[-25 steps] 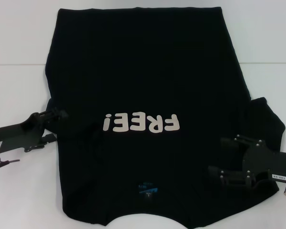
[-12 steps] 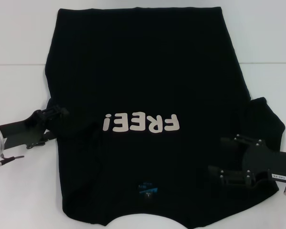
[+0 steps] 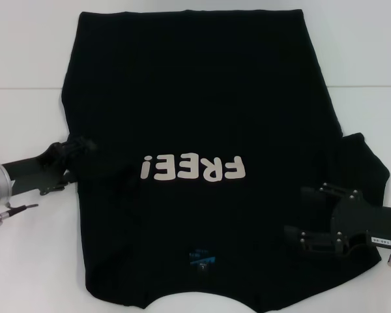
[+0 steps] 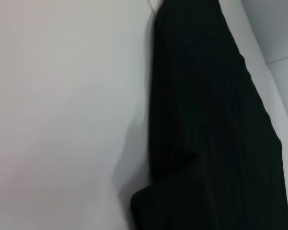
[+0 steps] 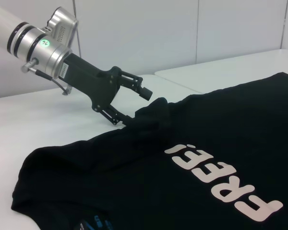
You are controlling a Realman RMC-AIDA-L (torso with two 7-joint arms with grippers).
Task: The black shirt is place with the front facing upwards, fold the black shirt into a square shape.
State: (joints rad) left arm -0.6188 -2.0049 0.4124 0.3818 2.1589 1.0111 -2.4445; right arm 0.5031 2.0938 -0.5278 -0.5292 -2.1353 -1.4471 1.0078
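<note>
At left sleeve of black shirt (image 3: pixel 195 130), left gripper (image 3: pixel 85 146) sliding further in, fingers spread around bunched cloth (not pinched yet). Right gripper (image 3: pixel 298 212) hovering, claw apart, over opposite sleeve. Shirt lying flat, left sleeve folded in.

white table surface (image 3: pixel 26 52), smooth, with a straight seam line running across it in the head view. lying directly on it: the black shirt (image 3: pixel 195 98), spread flat with the front up, cream letters "free!" (image 3: pixel 194 168) showing, blue neck label (image 3: pixel 202 259) at the near end, hem at the far end. one sleeve (image 3: pixel 365 163) lies out flat on the table at the robot's right; the other sleeve (image 5: pixel 151 112) is bunched at the shirt's left edge.
</note>
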